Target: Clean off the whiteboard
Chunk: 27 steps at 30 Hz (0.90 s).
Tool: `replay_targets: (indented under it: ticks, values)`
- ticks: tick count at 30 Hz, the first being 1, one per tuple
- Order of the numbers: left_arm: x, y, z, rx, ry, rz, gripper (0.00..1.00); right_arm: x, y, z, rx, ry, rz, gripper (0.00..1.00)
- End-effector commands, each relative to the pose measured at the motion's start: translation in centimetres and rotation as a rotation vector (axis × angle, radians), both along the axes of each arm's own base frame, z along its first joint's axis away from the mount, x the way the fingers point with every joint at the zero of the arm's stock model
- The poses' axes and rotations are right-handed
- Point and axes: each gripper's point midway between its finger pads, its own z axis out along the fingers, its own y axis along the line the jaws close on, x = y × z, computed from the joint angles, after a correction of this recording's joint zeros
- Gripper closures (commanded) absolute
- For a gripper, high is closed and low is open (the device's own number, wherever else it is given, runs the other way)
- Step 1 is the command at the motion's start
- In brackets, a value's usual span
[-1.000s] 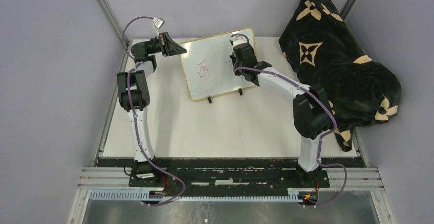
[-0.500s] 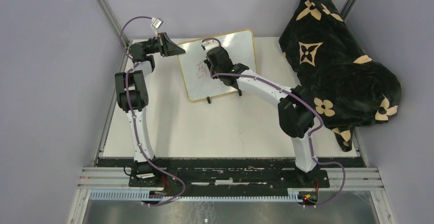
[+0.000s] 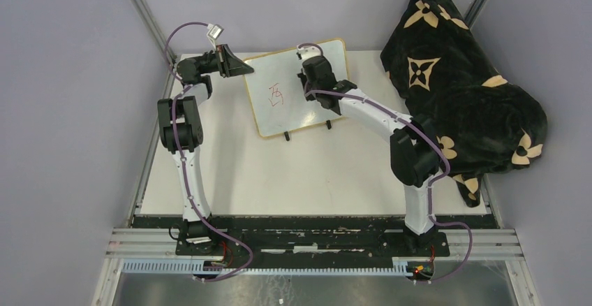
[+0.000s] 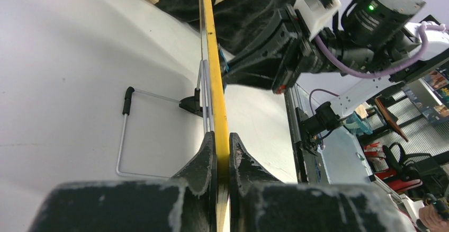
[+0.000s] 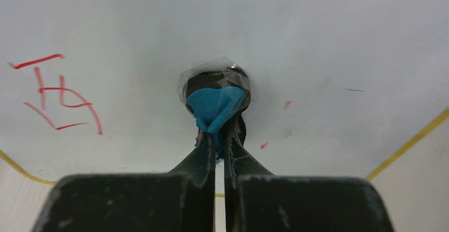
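Observation:
The whiteboard (image 3: pixel 297 114) stands tilted at the back of the table on two black feet, with red handwritten characters (image 3: pixel 277 95) on its left half. My left gripper (image 3: pixel 244 70) is shut on the board's left edge; in the left wrist view its fingers (image 4: pixel 204 155) pinch the yellow frame (image 4: pixel 210 57). My right gripper (image 3: pixel 312 77) is shut on a blue cloth (image 5: pixel 214 104) pressed against the white face (image 5: pixel 328 36). The cloth sits right of the red characters (image 5: pixel 58 91). Small red specks (image 5: pixel 286 105) lie just right of the cloth.
A black blanket with tan flower patterns (image 3: pixel 461 75) is heaped at the back right, overhanging the table edge. A wire stand (image 4: pixel 124 131) props the board from behind. Grey walls close in on the left and back.
My right gripper swept left with the cloth to the red characters, then came back right. The characters still show. The left gripper has kept its hold.

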Motion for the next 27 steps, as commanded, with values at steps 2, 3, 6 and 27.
replay_targets:
  ticks: [2, 3, 6, 27]
  values:
    - [-2.6, 0.1, 1.2, 0.134, -0.219, -0.068, 0.97, 3.4, -8.5, 1.2, -0.023, -0.055, -0.217, 0.99]
    - [-2.6, 0.1, 1.2, 0.134, -0.219, -0.068, 0.97, 3.5, -9.4, 1.3, -0.027, -0.057, -0.234, 0.99]
    - [-2.6, 0.2, 1.3, 0.134, -0.221, -0.067, 0.97, 3.7, -11.1, 1.4, -0.024, -0.063, -0.267, 0.99]
    - [-2.6, 0.1, 1.0, 0.133, -0.212, -0.069, 0.97, -0.5, -3.7, -1.4, 0.048, -0.018, -0.112, 0.99]
